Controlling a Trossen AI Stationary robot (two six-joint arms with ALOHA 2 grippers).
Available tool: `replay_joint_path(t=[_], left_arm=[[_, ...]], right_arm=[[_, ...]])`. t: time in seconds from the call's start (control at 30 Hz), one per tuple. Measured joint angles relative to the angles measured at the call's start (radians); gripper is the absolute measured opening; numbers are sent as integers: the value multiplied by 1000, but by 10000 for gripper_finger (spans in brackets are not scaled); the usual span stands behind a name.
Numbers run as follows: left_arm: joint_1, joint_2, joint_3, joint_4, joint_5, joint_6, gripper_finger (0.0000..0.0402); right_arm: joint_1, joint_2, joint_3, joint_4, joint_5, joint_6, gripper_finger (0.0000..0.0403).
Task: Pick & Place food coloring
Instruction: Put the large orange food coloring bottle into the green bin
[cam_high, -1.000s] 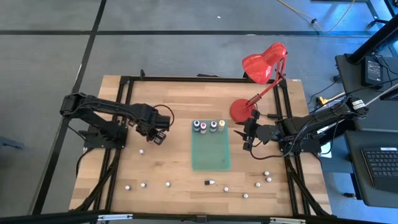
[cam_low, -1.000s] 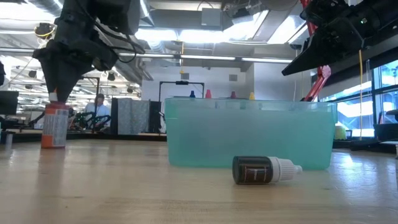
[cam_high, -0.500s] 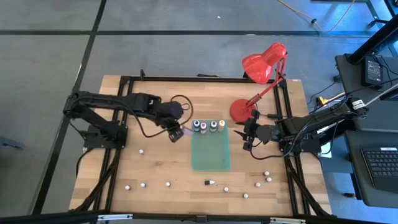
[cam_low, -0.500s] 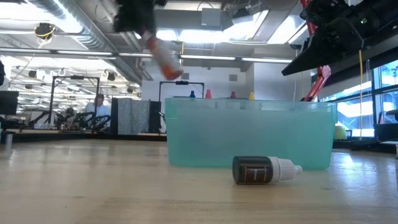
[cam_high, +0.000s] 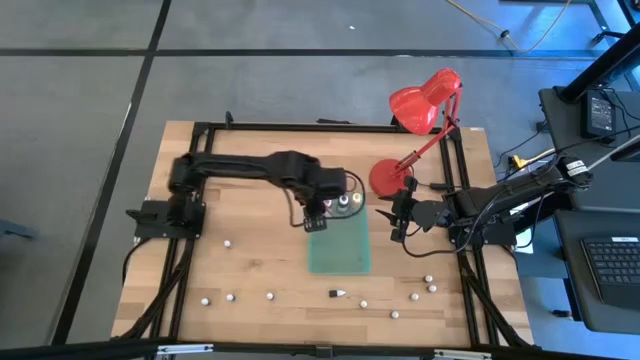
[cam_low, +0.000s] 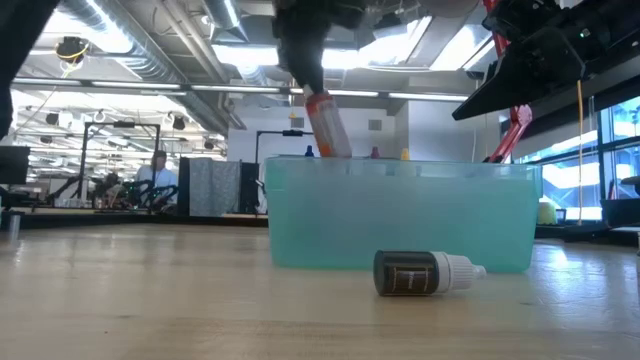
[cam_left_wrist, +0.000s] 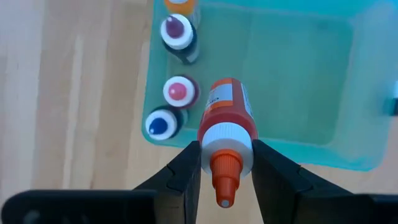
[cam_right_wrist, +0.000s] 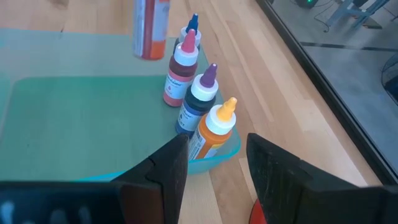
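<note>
High view: left gripper (cam_high: 316, 214) reaching over the green bin (cam_high: 338, 250) at the desk's middle, just by the row of bottles (cam_high: 343, 203) along the bin's far edge. Right gripper (cam_high: 396, 217) parked beside the bin, near the lamp (cam_high: 424, 100) base, well apart from the work. One dark bottle (cam_high: 338, 294) lying on the desk toward the near edge, small white pieces (cam_high: 229, 296) scattered along that edge.

Low view: orange-red bottle (cam_low: 326, 124) hanging tilted above the bin's rim, held from above, not yet down inside. Dark bottle on its side in front of the bin, pale tip pointing right.

Left wrist view: fingers (cam_left_wrist: 186, 172) clamped on the white cap of the orange-red bottle, long axis running away from the gripper, base toward the bin floor beside the standing bottles. Bin otherwise bare.

Right wrist view: fingers (cam_right_wrist: 166, 167) apart, nothing between them. Four bottles standing in a line in the bin's corner: yellow-orange, dark purple, pink, blue-tipped. Held bottle hanging above the bin floor next to them.

Likely needed next: straight down, landing upright beside the row.
</note>
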Motion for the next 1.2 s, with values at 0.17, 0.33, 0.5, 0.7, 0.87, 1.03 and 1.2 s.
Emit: replay_joint_path(t=[0.17, 0.33, 0.5, 0.7, 0.87, 1.03, 1.2], left_arm=[[-17, 105, 65, -55, -22, 29, 110], [-22, 162, 67, -87, -104, -26, 110], [-23, 181, 67, -89, -129, -116, 110], [-21, 181, 67, -86, -172, -166, 110], [-24, 181, 67, -82, -92, -156, 110], [-46, 181, 67, -25, -75, -147, 110], [-47, 187, 67, 17, -121, -130, 110]], right_arm=[[0, 0, 0, -1, 0, 0, 165], [0, 0, 0, -1, 0, -2, 165], [0, 0, 0, -2, 0, -2, 165], [0, 0, 0, -2, 0, -2, 165], [0, 0, 0, -3, 0, -2, 165], [0, 0, 0, -3, 0, -2, 165], [0, 0, 0, -3, 0, -2, 165]])
